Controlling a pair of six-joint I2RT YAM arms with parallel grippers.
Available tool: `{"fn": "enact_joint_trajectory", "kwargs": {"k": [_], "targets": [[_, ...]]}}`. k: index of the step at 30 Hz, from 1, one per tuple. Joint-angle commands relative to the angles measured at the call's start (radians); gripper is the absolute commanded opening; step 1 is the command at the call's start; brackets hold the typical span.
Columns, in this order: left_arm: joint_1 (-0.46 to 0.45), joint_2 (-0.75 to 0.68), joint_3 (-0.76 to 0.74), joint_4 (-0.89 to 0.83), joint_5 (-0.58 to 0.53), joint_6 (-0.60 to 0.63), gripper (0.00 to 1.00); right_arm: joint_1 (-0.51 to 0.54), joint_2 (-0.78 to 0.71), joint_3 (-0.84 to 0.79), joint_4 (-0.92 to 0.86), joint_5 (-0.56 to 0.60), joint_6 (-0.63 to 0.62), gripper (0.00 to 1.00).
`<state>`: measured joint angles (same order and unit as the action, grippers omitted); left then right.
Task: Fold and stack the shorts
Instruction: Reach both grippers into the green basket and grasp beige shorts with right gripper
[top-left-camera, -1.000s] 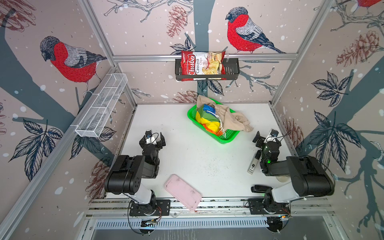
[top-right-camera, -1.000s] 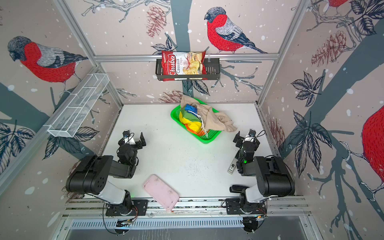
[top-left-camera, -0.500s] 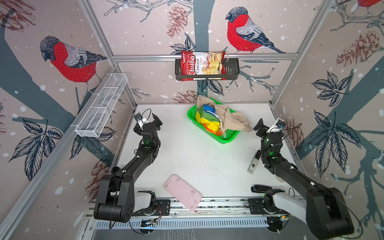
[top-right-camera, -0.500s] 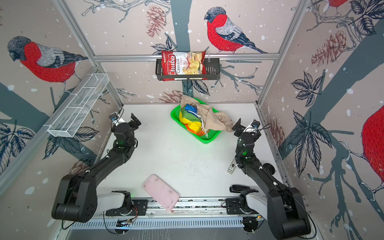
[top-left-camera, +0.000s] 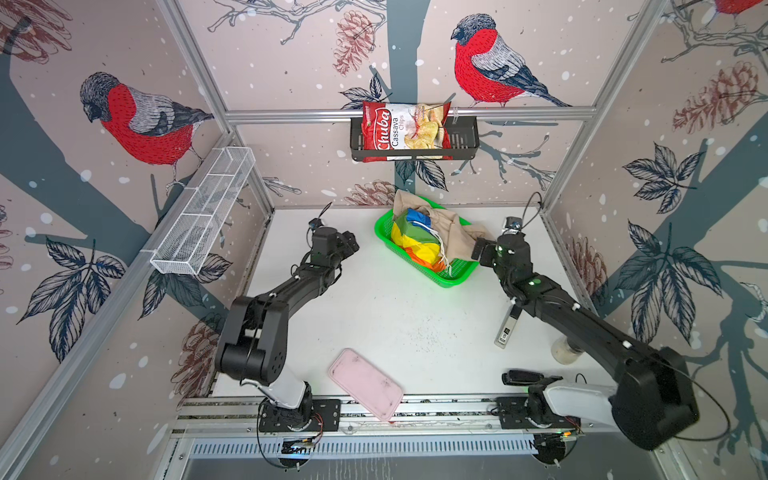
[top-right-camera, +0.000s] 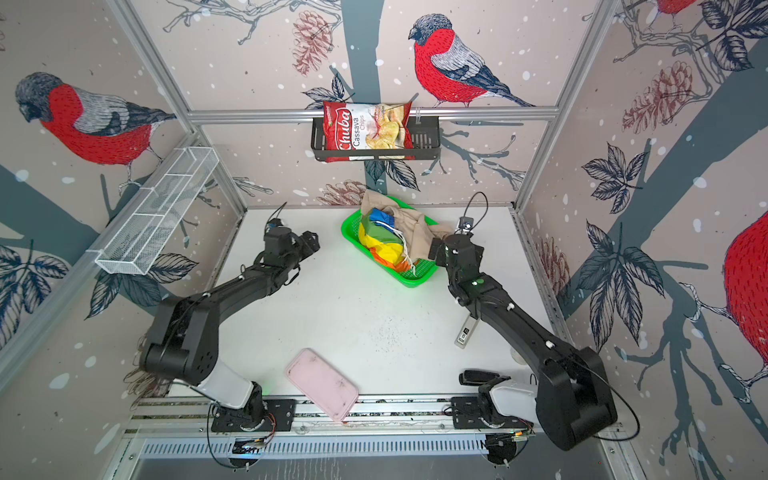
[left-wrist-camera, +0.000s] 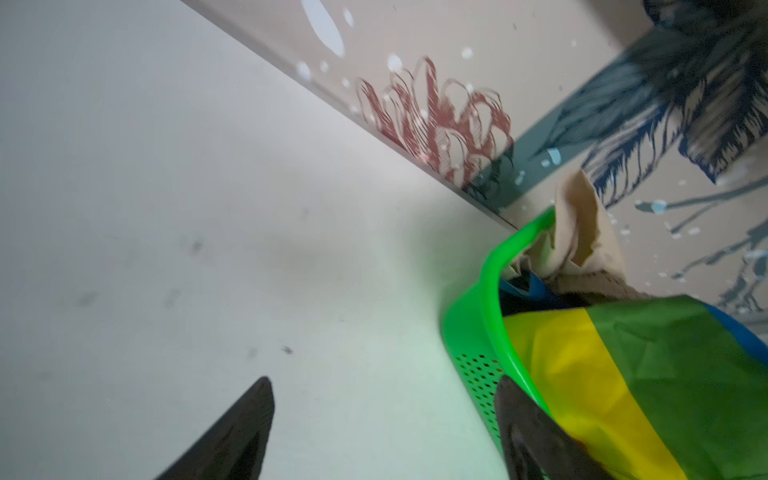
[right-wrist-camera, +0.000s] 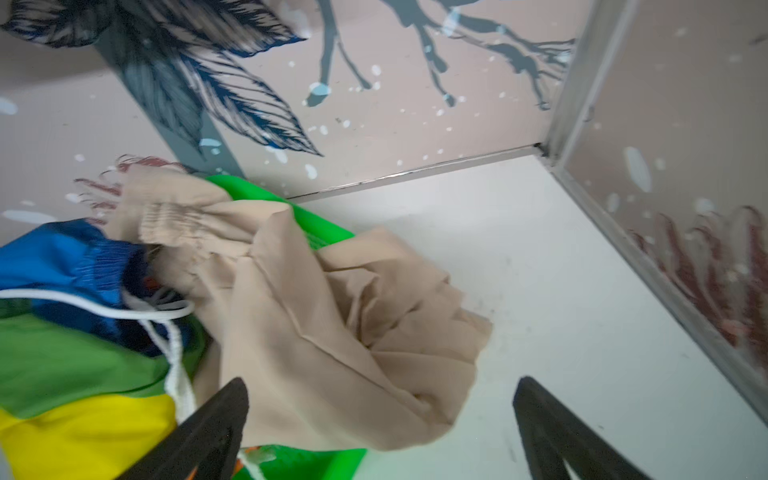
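The shorts lie bunched in a green mesh basket (top-left-camera: 451, 281) at the back of the table. The striped pair (top-left-camera: 415, 241) (top-right-camera: 384, 243) (left-wrist-camera: 623, 374) fills the basket. The beige pair (top-left-camera: 455, 235) (top-right-camera: 419, 232) (right-wrist-camera: 332, 311) spills over its right rim onto the table. My left gripper (top-left-camera: 350, 246) (left-wrist-camera: 384, 382) hovers open just left of the basket, with one fingertip beside its wall. My right gripper (top-left-camera: 478, 252) (right-wrist-camera: 382, 380) is open at the basket's right corner, and the hanging beige cloth sits just ahead of its jaws. Neither holds anything.
A pink tray (top-left-camera: 365, 384) overhangs the table's front edge. A grey stick-like device (top-left-camera: 505, 328), a small jar (top-left-camera: 563, 351) and a black object (top-left-camera: 521, 376) lie front right. A chips bag (top-left-camera: 405, 131) sits in a black wall shelf. A white wire rack (top-left-camera: 203, 216) is on the left wall.
Both arms have unfolded from their tucked poses near the front and reached back towards the basket, the left gripper to its left side and the right gripper to its right corner.
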<state>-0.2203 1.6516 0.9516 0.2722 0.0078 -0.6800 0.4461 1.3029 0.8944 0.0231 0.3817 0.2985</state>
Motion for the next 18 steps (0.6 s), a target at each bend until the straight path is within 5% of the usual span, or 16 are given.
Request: {"fn": "enact_joint_trajectory", "kwargs": {"k": [1,14,17,18], "targets": [[-0.042,0.089,0.073,-0.005,0.12,-0.018,0.81,0.015,0.089,0.097,-0.104,-0.089,0.026,1.0],[-0.17,0.347,0.285,0.0,0.204,-0.024,0.78,0.002,0.552,0.522,-0.169,-0.169,-0.027,0.97],[-0.203,0.398,0.33,0.012,0.228,-0.036,0.77,-0.006,0.611,0.566,-0.159,-0.231,-0.009,0.87],[-0.214,0.414,0.348,0.009,0.235,-0.038,0.77,-0.009,0.622,0.579,-0.158,-0.236,-0.005,0.76]]}}
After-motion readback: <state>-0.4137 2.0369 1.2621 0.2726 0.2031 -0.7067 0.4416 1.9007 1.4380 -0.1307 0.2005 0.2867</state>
